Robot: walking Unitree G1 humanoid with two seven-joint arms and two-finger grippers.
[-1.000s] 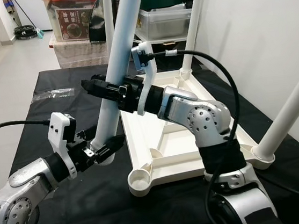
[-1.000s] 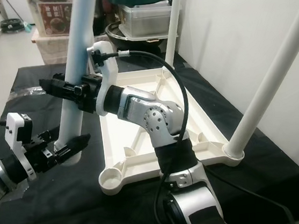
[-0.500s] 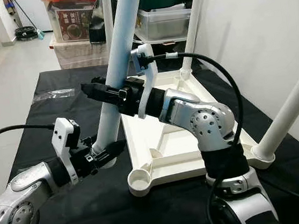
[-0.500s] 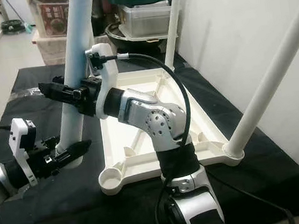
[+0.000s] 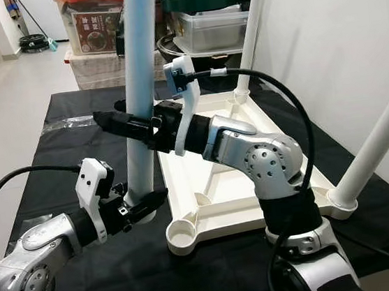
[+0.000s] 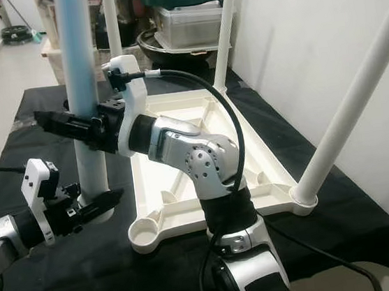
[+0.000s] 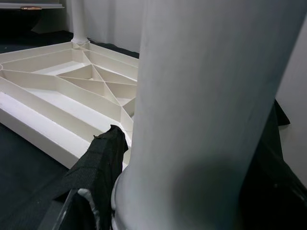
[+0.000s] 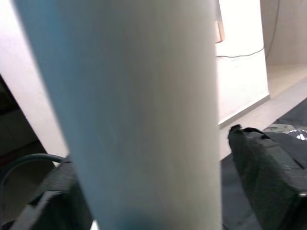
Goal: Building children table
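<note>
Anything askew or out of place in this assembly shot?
Yes: the leg held by both claws, left low and right higher, is in the air above the black cloth beside the upturned tabletop, not in the empty corner socket. Other legs are already seated.

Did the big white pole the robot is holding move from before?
Yes. The white table leg leaned toward the upside-down tabletop before; now it is held nearly upright beside it, gripped by the right hand and left hand.
</note>
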